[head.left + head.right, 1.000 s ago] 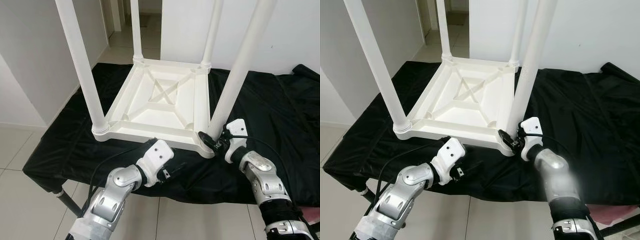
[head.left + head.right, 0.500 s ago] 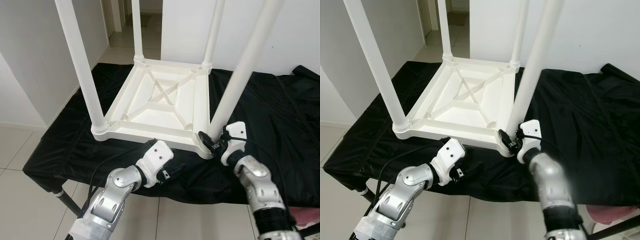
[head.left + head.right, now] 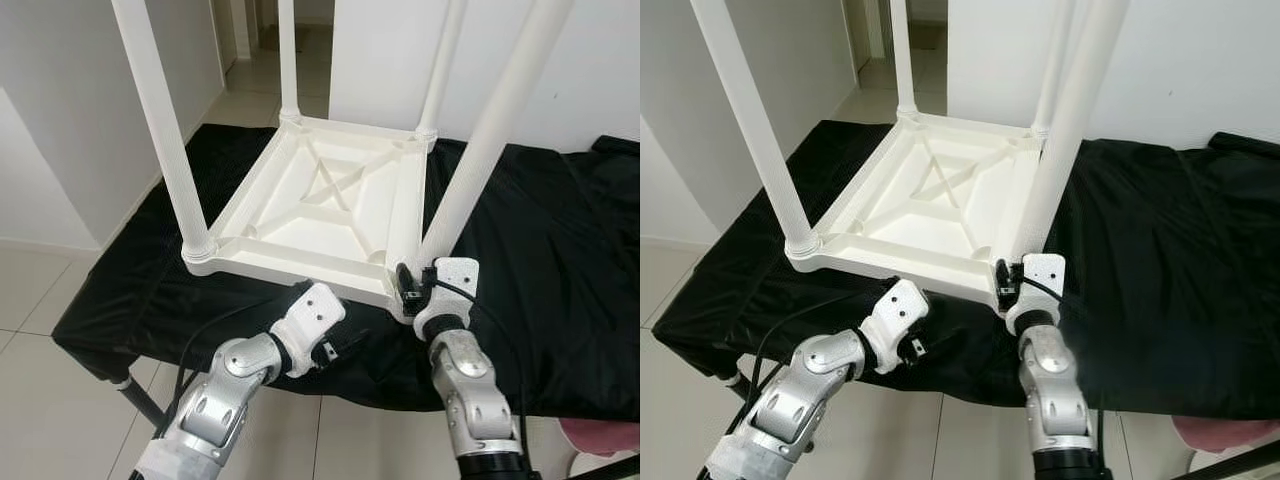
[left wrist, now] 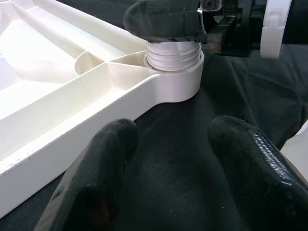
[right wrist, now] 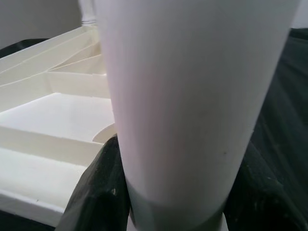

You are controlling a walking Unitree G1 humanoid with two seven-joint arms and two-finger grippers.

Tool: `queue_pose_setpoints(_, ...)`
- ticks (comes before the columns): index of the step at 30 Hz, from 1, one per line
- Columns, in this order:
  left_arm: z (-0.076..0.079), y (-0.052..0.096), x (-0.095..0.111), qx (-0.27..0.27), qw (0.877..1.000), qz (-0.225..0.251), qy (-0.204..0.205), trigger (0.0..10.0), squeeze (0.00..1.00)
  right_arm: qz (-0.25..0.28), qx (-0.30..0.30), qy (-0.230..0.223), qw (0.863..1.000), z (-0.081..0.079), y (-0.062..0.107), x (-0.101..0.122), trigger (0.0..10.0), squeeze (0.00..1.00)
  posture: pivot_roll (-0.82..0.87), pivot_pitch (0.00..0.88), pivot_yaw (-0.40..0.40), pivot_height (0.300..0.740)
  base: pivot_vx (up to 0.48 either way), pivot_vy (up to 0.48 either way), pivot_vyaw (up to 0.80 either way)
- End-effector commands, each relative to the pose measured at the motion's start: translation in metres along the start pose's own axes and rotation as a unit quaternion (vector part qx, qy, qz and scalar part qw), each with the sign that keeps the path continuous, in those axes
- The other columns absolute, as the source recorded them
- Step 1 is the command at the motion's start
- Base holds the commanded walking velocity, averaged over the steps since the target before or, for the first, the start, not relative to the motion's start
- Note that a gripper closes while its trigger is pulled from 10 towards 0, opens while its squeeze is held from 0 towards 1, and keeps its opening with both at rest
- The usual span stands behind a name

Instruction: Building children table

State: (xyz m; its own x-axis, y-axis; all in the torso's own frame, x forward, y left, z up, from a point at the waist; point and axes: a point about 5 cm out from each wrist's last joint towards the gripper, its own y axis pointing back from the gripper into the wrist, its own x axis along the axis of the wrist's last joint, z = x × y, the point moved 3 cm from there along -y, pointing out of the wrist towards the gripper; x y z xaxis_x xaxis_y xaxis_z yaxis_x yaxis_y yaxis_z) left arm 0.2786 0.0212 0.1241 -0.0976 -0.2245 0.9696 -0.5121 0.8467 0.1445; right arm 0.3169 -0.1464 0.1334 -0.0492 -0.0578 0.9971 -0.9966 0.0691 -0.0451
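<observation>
Upside-down white plastic children's table [image 3: 330,215] is lying with its top flat on a black cloth [image 3: 540,240], its ribbed underside facing up and four white legs rising from the corners. The near-right leg [image 3: 478,170] is standing in its corner socket [image 4: 174,72], just at the front edge of the cloth, and it is leaning a little toward the right as it goes up. The right claw [image 3: 412,290] is pinching the base of that leg right above the socket, one black finger [image 5: 101,192] pressing on each side of the white tube, with the silver right arm reaching up to it from below. The left claw [image 3: 345,343] is hovering low over the black cloth just in front of the table's near edge, between the two front corners; its two black fingers [image 4: 96,178] are spread apart with nothing between them, pointing toward the socket that the right claw is working at. The cloth is draping over a low tabletop with a dark leg [image 3: 140,395] showing at the near-left corner, and pale floor tiles [image 3: 50,400] are stretching around it, with white walls [image 3: 60,120] behind.
</observation>
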Motion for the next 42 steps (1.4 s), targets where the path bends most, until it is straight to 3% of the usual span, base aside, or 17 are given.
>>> queue_pose_setpoints(1,-0.004,0.001,-0.002,0.022,1.0,-0.003,0.003,10.0,0.0,-0.035,-0.036,-0.024,0.998,0.001,0.007,-0.017,10.0,0.0,0.0,0.0,0.021,0.74,0.0,0.0,0.0)
queue_pose_setpoints(3,-0.003,0.002,-0.003,0.023,1.0,-0.003,0.005,10.0,0.0,-0.03,0.006,-0.037,0.999,-0.018,0.008,-0.012,10.0,0.0,0.0,0.0,0.019,0.74,0.0,0.0,0.0)
queue_pose_setpoints(4,-0.003,0.002,-0.003,0.022,1.0,-0.003,0.006,10.0,0.0,-0.028,0.02,-0.043,0.998,-0.021,0.009,-0.009,10.0,1.0,0.0,0.0,0.019,0.74,0.0,0.0,0.0)
queue_pose_setpoints(13,-0.004,0.002,-0.003,0.025,1.0,-0.003,0.005,10.0,0.0,-0.012,0.04,-0.039,0.998,-0.015,0.008,0.0,10.0,1.0,0.0,0.0,0.016,0.74,0.0,0.0,0.0)
queue_pose_setpoints(14,-0.006,0.003,-0.003,0.03,1.0,-0.003,0.007,10.0,0.0,-0.004,0.076,-0.022,0.997,-0.007,0.004,0.004,10.0,0.0,0.0,0.0,0.018,0.74,0.0,0.0,0.0)
queue_pose_setpoints(16,-0.006,0.003,-0.003,0.03,1.0,-0.003,0.007,10.0,0.0,-0.004,0.076,-0.022,0.997,-0.007,0.004,0.004,10.0,0.0,0.0,0.0,0.018,0.74,0.0,0.0,0.0)
queue_pose_setpoints(21,-0.006,0.003,-0.004,0.03,1.0,-0.005,0.007,10.0,0.0,0.008,0.171,0.019,0.985,0.004,-0.003,0.009,10.0,0.0,-0.01,0.0,0.023,0.74,0.0,0.0,0.0)
queue_pose_setpoints(23,-0.006,0.003,-0.004,0.03,1.0,-0.005,0.007,10.0,0.0,0.008,0.171,0.019,0.985,0.004,-0.003,0.009,10.0,0.0,-0.01,0.0,0.023,0.74,0.0,0.0,0.0)
queue_pose_setpoints(27,-0.007,0.002,-0.003,0.031,0.999,-0.004,0.005,10.0,0.0,-0.002,0.239,0.039,0.97,0.005,-0.006,0.007,10.0,0.0,-0.01,0.0,0.023,0.74,0.0,0.0,0.0)
queue_pose_setpoints(29,-0.008,0.001,-0.002,0.031,1.0,-0.002,0.004,10.0,0.0,-0.019,0.298,0.067,0.952,-0.002,-0.011,0.003,10.0,0.0,-0.01,0.0,0.028,0.74,0.0,0.0,0.0)
queue_pose_setpoints(30,-0.008,0.001,-0.002,0.031,1.0,-0.002,0.004,10.0,0.0,-0.019,0.298,0.067,0.952,-0.002,-0.011,0.003,10.0,0.0,-0.01,0.0,0.028,0.74,0.0,0.0,0.0)
queue_pose_setpoints(32,-0.009,0.0,-0.001,0.03,1.0,-0.001,0.002,10.0,0.0,-0.037,0.328,0.095,0.939,-0.005,-0.017,-0.005,10.0,0.0,0.0,0.0,0.03,0.74,0.0,0.0,0.0)
queue_pose_setpoints(40,-0.011,0.0,0.001,0.032,0.999,0.001,0.0,10.0,0.0,-0.049,0.356,0.109,0.927,-0.008,-0.024,-0.009,10.0,0.0,0.01,0.0,0.031,0.74,0.0,0.0,0.0)
queue_pose_setpoints(41,-0.011,0.001,0.001,0.033,0.999,0.0,-0.001,10.0,0.0,-0.055,0.369,0.115,0.921,-0.007,-0.026,-0.012,6.2,0.0,0.01,0.0,0.032,0.74,0.0,0.0,0.0)
queue_pose_setpoints(42,-0.012,0.001,0.001,0.034,0.999,0.0,-0.002,10.0,0.0,-0.057,0.37,0.115,0.92,-0.006,-0.026,-0.012,6.2,0.0,0.01,0.0,0.032,0.74,0.0,0.0,0.0)
